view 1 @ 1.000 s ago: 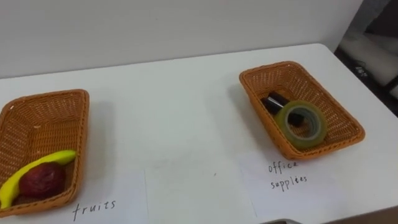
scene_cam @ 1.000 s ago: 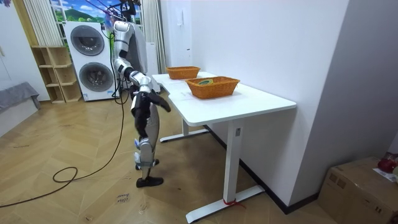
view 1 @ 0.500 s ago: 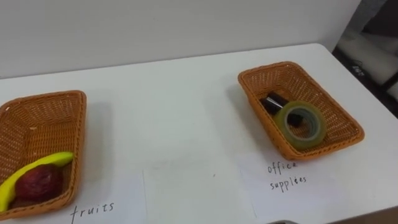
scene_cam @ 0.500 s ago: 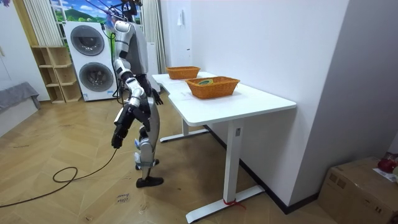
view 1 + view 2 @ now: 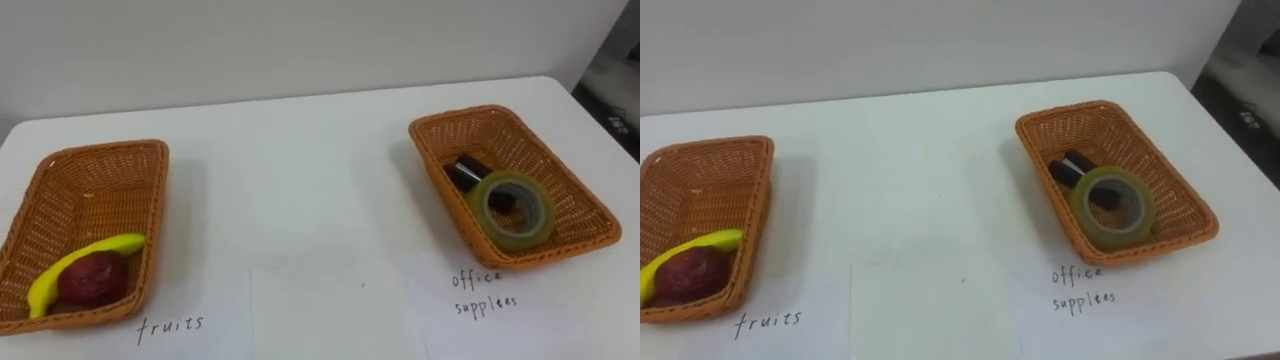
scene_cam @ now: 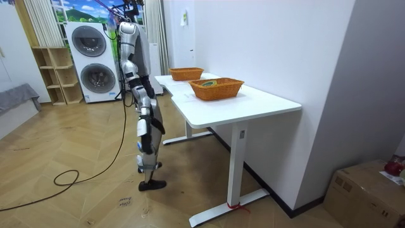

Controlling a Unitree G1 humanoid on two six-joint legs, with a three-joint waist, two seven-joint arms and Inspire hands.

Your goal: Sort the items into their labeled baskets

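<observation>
banana (image 5: 85,262) in fruit basket (image 5: 110,150), right hand (image 6: 145,126) hanging well apart, state cannot tell

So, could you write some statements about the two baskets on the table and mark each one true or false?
1. The banana lies in the left basket. True.
2. The tape roll lies on the bare table between the baskets. False: it lies inside the right basket.
3. A dark red fruit lies against the banana. True.
4. The two baskets touch each other. False: they stand well apart, with bare table between them.
5. A small dark item lies next to the tape roll in the right basket. True.
</observation>
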